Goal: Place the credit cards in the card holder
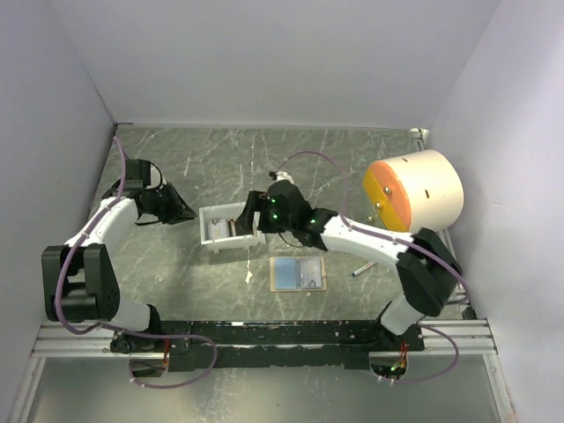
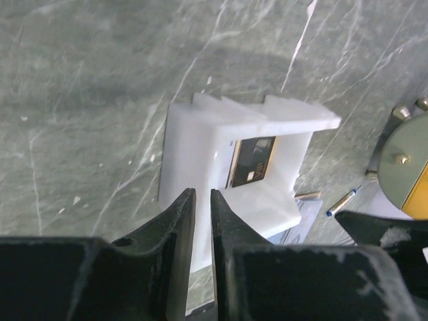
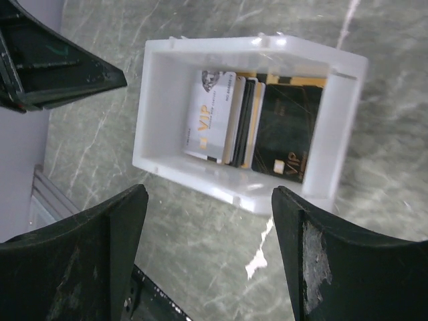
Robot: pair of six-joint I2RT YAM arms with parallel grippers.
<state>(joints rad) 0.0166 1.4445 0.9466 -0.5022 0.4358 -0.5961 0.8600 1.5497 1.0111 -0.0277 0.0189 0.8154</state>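
My right claw (image 3: 208,197) hangs wide open over the tray (image 3: 158,100) rim, cards (image 3: 214,117) walled in; my left claw (image 2: 202,195) is a slit apart, empty, near the tray's far side.

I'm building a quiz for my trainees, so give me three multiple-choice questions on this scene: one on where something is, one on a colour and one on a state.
1. Where do the VIP credit cards lie?
A. in the tray
B. on the card holder
C. beside the pen

2. What colour is the tray?
A. blue
B. white
C. red

3. How is the right gripper?
A. shut on a card
B. shut on the pen
C. open and empty

Answers:
1 A: the right wrist view shows them stacked inside its walls.
2 B: every view shows it white.
3 C: its fingers stand wide apart above the tray, holding nothing.
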